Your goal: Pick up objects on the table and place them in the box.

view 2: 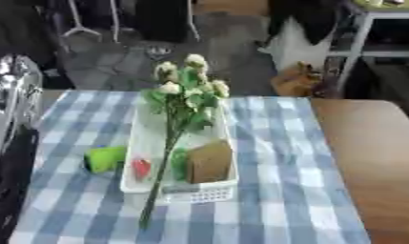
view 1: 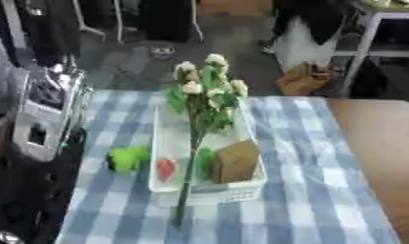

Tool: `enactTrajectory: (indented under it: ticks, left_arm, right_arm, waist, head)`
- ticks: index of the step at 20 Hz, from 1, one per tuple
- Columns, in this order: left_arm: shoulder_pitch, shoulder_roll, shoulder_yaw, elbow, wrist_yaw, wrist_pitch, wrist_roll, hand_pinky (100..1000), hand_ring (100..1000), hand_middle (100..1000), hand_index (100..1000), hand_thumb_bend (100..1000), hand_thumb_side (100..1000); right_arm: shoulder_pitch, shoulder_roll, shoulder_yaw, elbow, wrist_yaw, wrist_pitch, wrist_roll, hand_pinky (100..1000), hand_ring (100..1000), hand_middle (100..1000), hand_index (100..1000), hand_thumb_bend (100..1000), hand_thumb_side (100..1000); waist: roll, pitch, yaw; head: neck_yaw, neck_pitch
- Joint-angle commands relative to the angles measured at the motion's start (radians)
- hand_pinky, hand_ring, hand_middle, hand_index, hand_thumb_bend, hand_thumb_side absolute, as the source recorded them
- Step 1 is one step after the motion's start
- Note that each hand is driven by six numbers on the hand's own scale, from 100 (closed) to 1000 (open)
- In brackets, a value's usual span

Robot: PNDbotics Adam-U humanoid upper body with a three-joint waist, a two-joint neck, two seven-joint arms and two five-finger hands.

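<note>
A white box (view 1: 163, 138) stands on the blue checked cloth at the table's middle. Inside it lie a red thing (view 1: 166, 168), a green thing (view 1: 206, 162) and a brown carton (view 1: 236, 161). A bunch of pale flowers (view 1: 206, 88) lies lengthwise over the box, and its green stem (view 1: 184, 200) sticks out past the near wall onto the cloth. A bright green object (view 1: 127, 157) rests on the cloth just left of the box. My left hand (view 1: 42, 112), silver and black, shows at the left edge, apart from the green object. My right hand shows in neither view.
The checked cloth (view 1: 316, 190) covers the table's left and middle, with bare wood (view 1: 383, 143) on the right. Beyond the far edge are a brown bag (view 1: 303, 78) on the floor, chair legs and a shelf frame.
</note>
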Motion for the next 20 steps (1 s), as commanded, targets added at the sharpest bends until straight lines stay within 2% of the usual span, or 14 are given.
enactTrajectory:
  ticks: [1,12,14,15,19,20]
  left_arm:
    - [-0.013,0.002,0.009,-0.012,0.003,-0.002,0.003,633,829,859,931,100,714]
    - [-0.012,0.002,0.01,-0.012,0.001,0.001,0.0,634,831,860,931,100,710]
    - [-0.014,0.003,0.018,-0.012,-0.028,0.016,-0.01,651,861,882,952,100,695]
    - [-0.012,0.013,0.028,-0.012,-0.068,0.04,-0.024,666,905,910,981,100,677]
    - [-0.015,0.073,0.042,-0.009,-0.234,0.168,-0.083,696,965,946,1000,100,627]
    - [-0.017,0.094,0.042,-0.009,-0.27,0.199,-0.101,723,988,964,1000,100,559]
  right_arm:
    - [-0.017,-0.009,0.002,-0.015,-0.006,0.0,0.006,613,590,564,624,100,652]
    - [-0.016,-0.008,0.001,-0.015,-0.008,0.001,0.008,613,590,564,626,100,650]
    - [-0.017,-0.012,-0.003,-0.015,-0.007,0.004,0.004,613,590,564,625,100,648]
    - [-0.017,-0.015,-0.004,-0.015,-0.006,0.005,0.001,613,591,564,624,100,649]
    - [-0.019,-0.022,-0.005,-0.015,-0.003,0.01,-0.008,612,593,564,623,100,649]
    - [-0.02,-0.024,-0.005,-0.015,-0.003,0.011,-0.01,612,593,565,623,100,647]
  waist:
    - [-0.011,-0.011,0.001]
    - [-0.011,-0.012,-0.001]
    - [-0.012,-0.013,-0.001]
    - [-0.011,-0.015,0.001]
    - [-0.006,-0.024,0.0]
    - [-0.004,-0.026,-0.002]
  head:
    - [0.002,0.001]
    - [-0.007,-0.008]
    - [-0.02,-0.011]
    - [-0.031,-0.012]
    - [-0.046,-0.008]
    - [-0.047,-0.007]
